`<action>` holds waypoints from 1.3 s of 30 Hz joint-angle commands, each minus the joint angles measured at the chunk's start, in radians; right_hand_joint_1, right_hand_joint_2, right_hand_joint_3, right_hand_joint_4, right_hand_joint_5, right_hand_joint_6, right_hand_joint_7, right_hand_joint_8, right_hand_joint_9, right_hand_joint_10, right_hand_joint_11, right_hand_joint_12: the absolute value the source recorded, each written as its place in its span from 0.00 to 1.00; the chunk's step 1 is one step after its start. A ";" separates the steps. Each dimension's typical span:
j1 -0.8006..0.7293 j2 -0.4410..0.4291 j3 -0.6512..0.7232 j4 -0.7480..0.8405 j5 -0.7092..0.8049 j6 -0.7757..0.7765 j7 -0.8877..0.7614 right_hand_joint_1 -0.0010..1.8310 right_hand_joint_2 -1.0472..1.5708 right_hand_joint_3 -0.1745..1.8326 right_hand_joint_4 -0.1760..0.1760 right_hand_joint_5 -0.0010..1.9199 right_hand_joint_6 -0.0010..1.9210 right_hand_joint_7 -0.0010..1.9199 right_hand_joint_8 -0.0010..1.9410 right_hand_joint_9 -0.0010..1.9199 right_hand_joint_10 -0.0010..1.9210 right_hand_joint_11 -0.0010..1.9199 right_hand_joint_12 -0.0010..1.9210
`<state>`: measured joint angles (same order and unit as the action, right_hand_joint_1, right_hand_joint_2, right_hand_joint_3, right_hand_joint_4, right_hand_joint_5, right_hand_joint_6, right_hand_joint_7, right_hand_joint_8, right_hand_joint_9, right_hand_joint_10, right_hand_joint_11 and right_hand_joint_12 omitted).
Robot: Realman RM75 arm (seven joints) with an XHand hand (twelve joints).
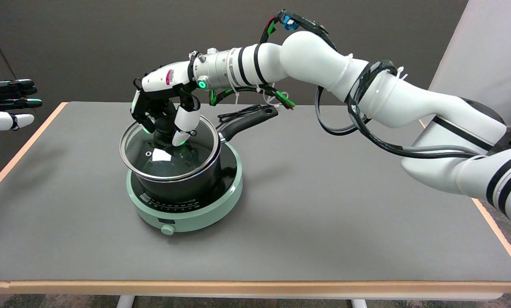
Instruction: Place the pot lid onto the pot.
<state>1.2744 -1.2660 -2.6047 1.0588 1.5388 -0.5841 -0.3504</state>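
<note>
Nearest the camera runs the pale wooden edge of the table (255, 285), and above it the wide grey top stretches away from me. A little in from that edge, left of the middle, sits the mint-green hotplate (195, 211), its small round dial (167, 229) facing the near side and a ring of fine markings around its black top. On the hotplate stands the black pot (182, 184), its long black handle (249, 121) pointing away to the far right. The glass pot lid (168, 150) lies over the pot's mouth, its steel rim showing all the way round — it sits a touch toward the left of the pot, and I cannot tell whether it is fully seated on the rim. A small white light reflection shows on the glass. My right hand (165, 112) comes down over the lid from above, fingers curled around the black knob (164, 127) at the lid's centre, so I am gripping the lid by that knob, with my white thumb tip (181, 137) down close to the glass. Behind the pot a black cord (238, 112) lies on the table by the handle. My forearm reaches back to the right, wrapped in cables. At the far left my idle left hand (7, 105) hangs in the air — off the table.
</note>
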 commanded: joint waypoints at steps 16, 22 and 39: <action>-0.016 -0.006 0.016 -0.020 0.011 -0.017 -0.005 0.70 0.72 0.53 1.00 0.38 0.54 0.49 0.47 0.44 0.63 0.34 0.61; -0.007 -0.009 0.000 -0.011 0.014 -0.026 -0.006 0.62 0.70 0.56 1.00 0.37 0.39 0.47 0.30 0.45 0.42 0.32 0.60; -0.010 0.002 0.004 -0.009 0.014 -0.018 -0.006 0.52 0.67 0.54 1.00 0.36 0.29 0.44 0.21 0.42 0.32 0.25 0.44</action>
<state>1.2643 -1.2699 -2.6024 1.0476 1.5539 -0.6053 -0.3551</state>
